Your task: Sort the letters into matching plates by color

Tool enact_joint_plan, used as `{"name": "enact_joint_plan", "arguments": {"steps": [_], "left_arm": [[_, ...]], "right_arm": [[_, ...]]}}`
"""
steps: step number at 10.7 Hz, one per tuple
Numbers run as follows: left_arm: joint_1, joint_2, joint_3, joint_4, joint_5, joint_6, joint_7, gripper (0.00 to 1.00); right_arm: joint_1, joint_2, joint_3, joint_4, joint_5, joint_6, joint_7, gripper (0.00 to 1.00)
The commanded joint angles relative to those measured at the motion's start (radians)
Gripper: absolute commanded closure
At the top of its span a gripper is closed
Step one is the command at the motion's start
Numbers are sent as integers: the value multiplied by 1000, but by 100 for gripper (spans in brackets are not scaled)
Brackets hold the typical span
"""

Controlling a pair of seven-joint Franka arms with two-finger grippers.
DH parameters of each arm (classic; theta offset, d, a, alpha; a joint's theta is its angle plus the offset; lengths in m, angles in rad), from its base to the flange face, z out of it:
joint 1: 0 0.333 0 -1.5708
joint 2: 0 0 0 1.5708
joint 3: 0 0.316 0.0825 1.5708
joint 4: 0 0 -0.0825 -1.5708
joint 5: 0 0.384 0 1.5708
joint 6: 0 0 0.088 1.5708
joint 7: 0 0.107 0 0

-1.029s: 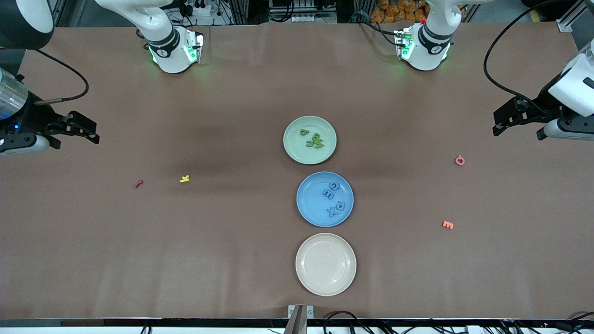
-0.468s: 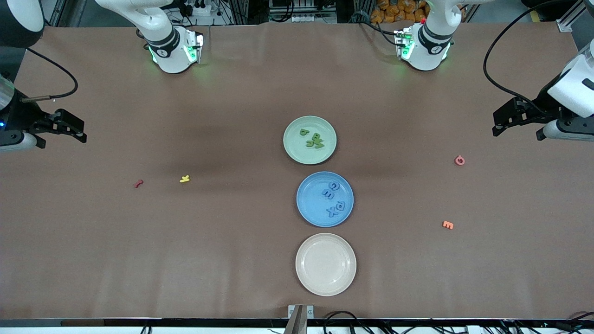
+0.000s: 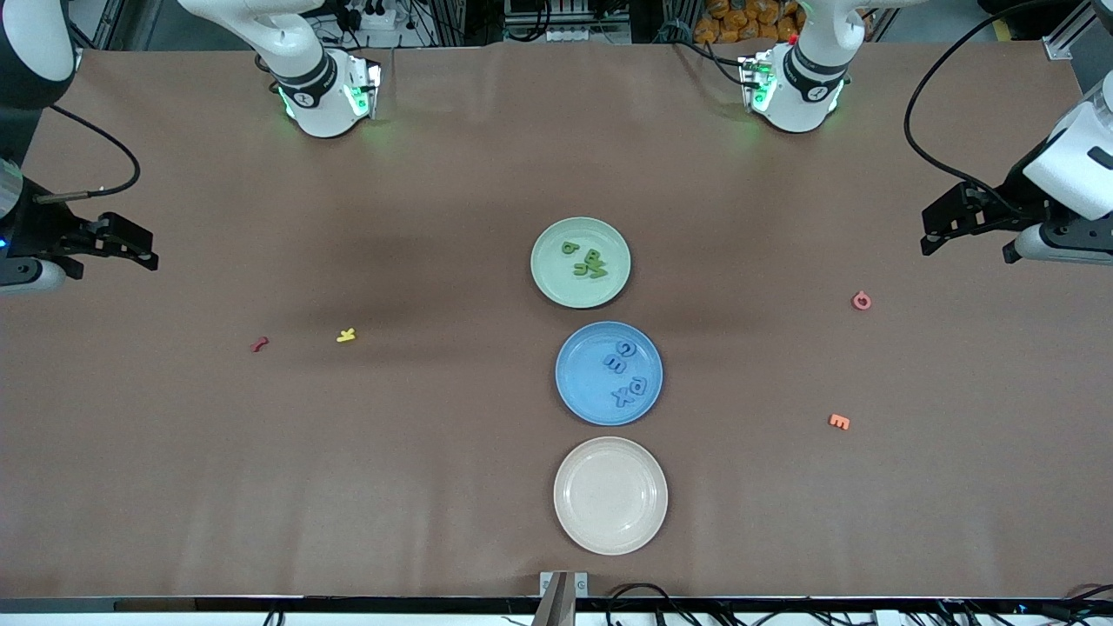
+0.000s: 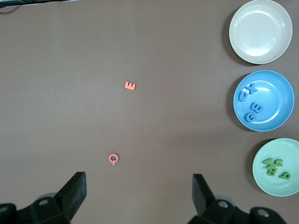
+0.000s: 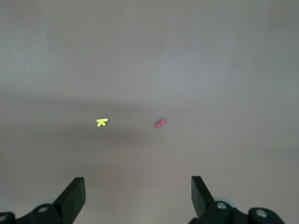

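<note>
Brown, matte paper-like sheeting with faint creases covers the tabletop point(image 3: 348, 487). Three round shallow plates are lined up along its middle, apart from one another. The pale green plate point(image 3: 580, 263) is set farthest from the front camera, and four dark green foam letters point(image 3: 589, 262) are seen lying in it, some overlapping. The bright blue plate point(image 3: 609, 373) is placed just nearer, and four flat blue letters point(image 3: 626, 372) are spread inside it. The cream plate point(image 3: 610, 495) is nearest the camera.

Toward the right arm's end, a small red letter point(image 3: 258, 344) and a yellow letter point(image 3: 347, 335) are laid on the bare sheeting. Toward the left arm's end, a pink ring-shaped letter point(image 3: 861, 301) and an orange E point(image 3: 839, 422) are found well apart.

The left end effector point(image 3: 967, 224) is held above the tabletop's edge at its own end, fingers spread wide and nothing gripped. The right end effector point(image 3: 122, 242) is likewise held over its end, jaws fully parted and empty.
</note>
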Motion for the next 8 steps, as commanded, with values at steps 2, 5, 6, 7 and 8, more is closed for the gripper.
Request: {"name": "enact_joint_plan", "arguments": {"steps": [2, 5, 6, 7, 8], "left_arm": [[1, -4, -4, 3, 27, 11, -10, 0], [2, -4, -4, 3, 27, 12, -7, 0], [5, -4, -4, 1, 27, 12, -4, 0], [5, -4, -4, 1, 27, 12, -4, 0], [5, -3, -4, 1, 27, 12, -4, 0]], "right_arm": [[22, -7, -13, 0, -6, -41, -11, 0], [22, -19, -13, -18, -3, -41, -11, 0], [22, -21, -13, -18, -3, -41, -11, 0], [23, -21, -13, -18, -3, -43, -11, 0], [28, -21, -13, -18, -3, -44, -11, 0]]}}
